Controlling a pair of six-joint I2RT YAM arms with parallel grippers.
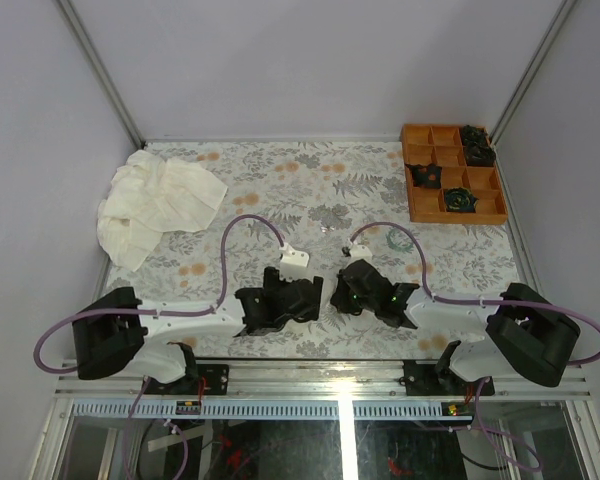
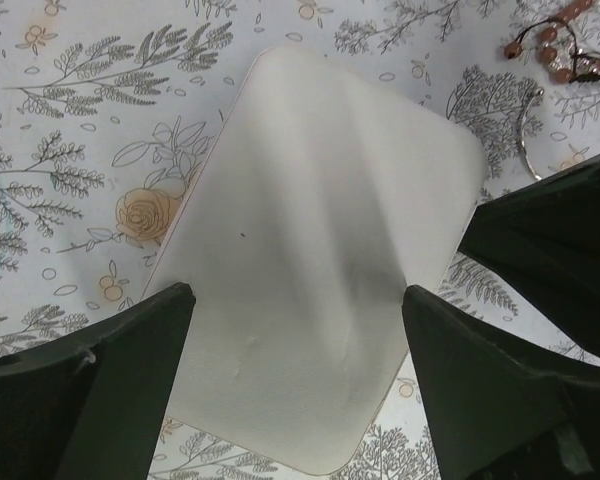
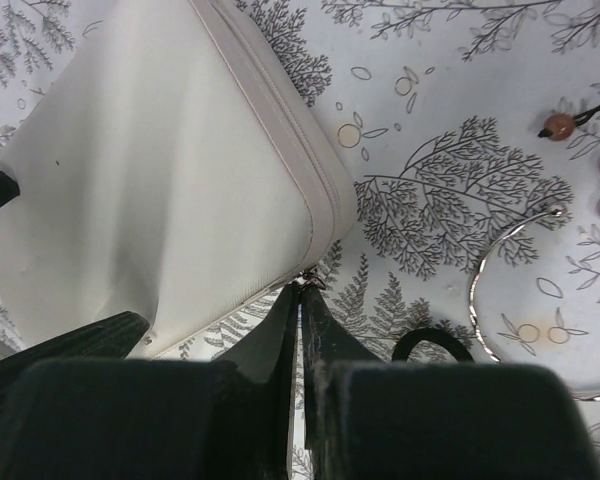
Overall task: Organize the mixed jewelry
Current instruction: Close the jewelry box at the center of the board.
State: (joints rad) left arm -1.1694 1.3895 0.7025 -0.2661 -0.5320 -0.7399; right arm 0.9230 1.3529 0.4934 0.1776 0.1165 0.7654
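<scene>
The beige jewelry box [image 1: 295, 262] lies closed on the floral table between the two arms. My left gripper [image 2: 298, 292] is open, with one finger on each side of the box's [image 2: 320, 230] near end. My right gripper [image 3: 302, 285] is shut on the small metal zipper pull [image 3: 309, 280] at the box's [image 3: 160, 190] corner. Loose jewelry lies to the right of the box: a thin silvery hoop [image 3: 500, 270], a black ring [image 3: 430, 345] partly hidden behind my finger, and brownish beads [image 3: 580, 150]. The beads [image 2: 555, 45] and hoop [image 2: 525, 135] also show in the left wrist view.
An orange compartment tray [image 1: 417, 195] with dark rosette-like items stands at the back right. A crumpled white cloth [image 1: 155, 205] lies at the back left. A pale thin ring [image 1: 400, 238] lies right of the box. The right gripper's dark body [image 2: 560, 240] is close beside the left gripper.
</scene>
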